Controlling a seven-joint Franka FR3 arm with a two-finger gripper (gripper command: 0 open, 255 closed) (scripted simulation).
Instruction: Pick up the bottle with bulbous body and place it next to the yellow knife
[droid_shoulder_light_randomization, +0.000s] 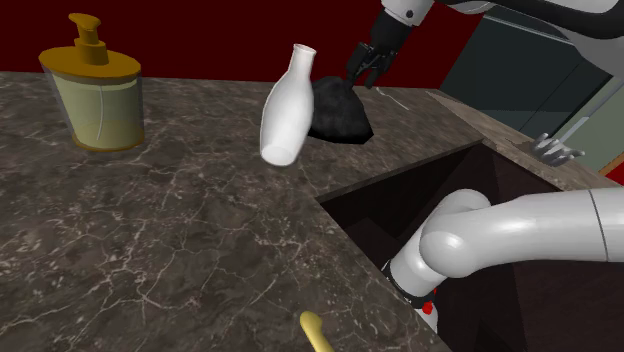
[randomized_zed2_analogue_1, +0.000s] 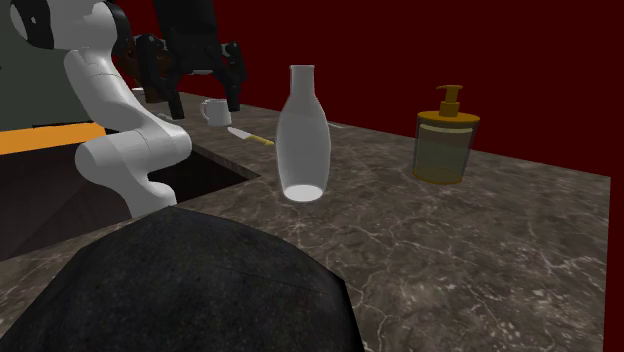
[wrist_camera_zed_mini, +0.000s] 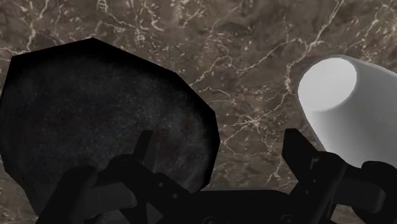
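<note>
Shoulder view, nearest edge: a yellow knife handle is lying on the dark marbled bench, just beside the corner of the sink. The white arm is passing over the sink.

Mid-bench: the white bottle, round-bodied with a narrow neck, is standing upright, well apart from the knife. Just behind it a black lump is sitting on the bench.

The tool is hovering over that lump, fingers spread apart and gripping nothing. In the wrist view the lump is lying under the tool, and the bottle is standing just outside one finger, not between the two.

Toward the shoulder view's left, an amber soap dispenser is standing alone. In the second exterior view a white mug is sitting near the knife's blade end.
</note>
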